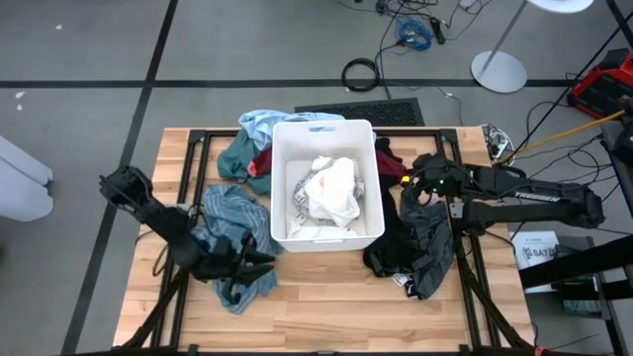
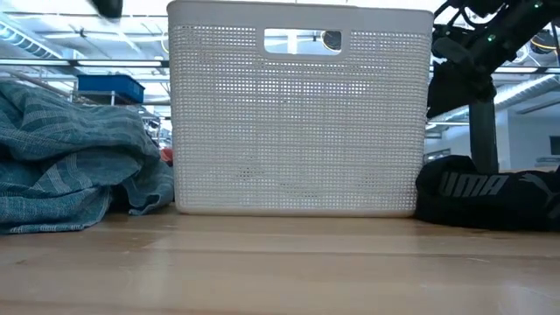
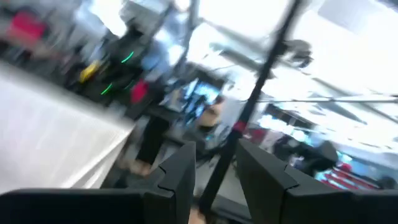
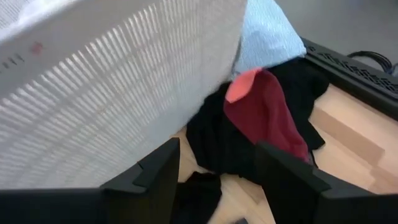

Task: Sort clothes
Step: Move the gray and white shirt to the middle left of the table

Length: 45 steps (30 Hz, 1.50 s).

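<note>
While perforated plastic bin (image 1: 280, 188) stands rectangular | crumpled white-grey garment (image 1: 326, 190) inside | striped teal cloth (image 1: 229, 213) beside

In the low view the white perforated plastic bin (image 2: 297, 114) hides its contents, while the left wrist view is blurred throughout.

White lettering "PUMA" stood on the black garment (image 2: 490, 194) lying beside the white bin (image 2: 297, 114) in the low view. "TROSSEN" was printed along the right arm (image 1: 539, 201) in the high view. "SAT" was legible on the white box at the right.
</note>
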Tool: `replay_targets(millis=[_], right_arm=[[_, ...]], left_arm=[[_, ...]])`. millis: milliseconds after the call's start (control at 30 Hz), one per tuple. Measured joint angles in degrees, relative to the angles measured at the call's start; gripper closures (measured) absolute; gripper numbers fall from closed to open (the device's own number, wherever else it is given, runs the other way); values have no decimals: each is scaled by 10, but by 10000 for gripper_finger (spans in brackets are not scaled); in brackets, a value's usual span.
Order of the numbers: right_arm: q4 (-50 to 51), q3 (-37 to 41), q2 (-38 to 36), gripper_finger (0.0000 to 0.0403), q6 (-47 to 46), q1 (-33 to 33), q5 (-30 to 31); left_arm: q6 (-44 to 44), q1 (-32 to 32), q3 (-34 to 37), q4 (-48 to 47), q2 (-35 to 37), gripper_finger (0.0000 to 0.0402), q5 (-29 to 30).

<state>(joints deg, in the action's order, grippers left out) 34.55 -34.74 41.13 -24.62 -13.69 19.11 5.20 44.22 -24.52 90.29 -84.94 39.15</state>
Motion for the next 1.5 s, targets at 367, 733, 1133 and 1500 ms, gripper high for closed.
replay_targets(millis=[367, 733, 1133, 1500], right_arm=[[-50, 0, 0, 207, -40, 0, -61], [-62, 0, 7, 207, -77, 0, -58], [-170, 17, 67, 207, -48, 3, -58], [-176, 18, 75, 207, -51, 0, 38]], left_arm=[[-134, -67, -36, -195, 207, 277, 43], [-175, -281, -36, -515, 447, 277, 90], [-34, -610, -48, -794, 537, 277, -49], [50, -836, -91, -813, 362, 277, -223]])
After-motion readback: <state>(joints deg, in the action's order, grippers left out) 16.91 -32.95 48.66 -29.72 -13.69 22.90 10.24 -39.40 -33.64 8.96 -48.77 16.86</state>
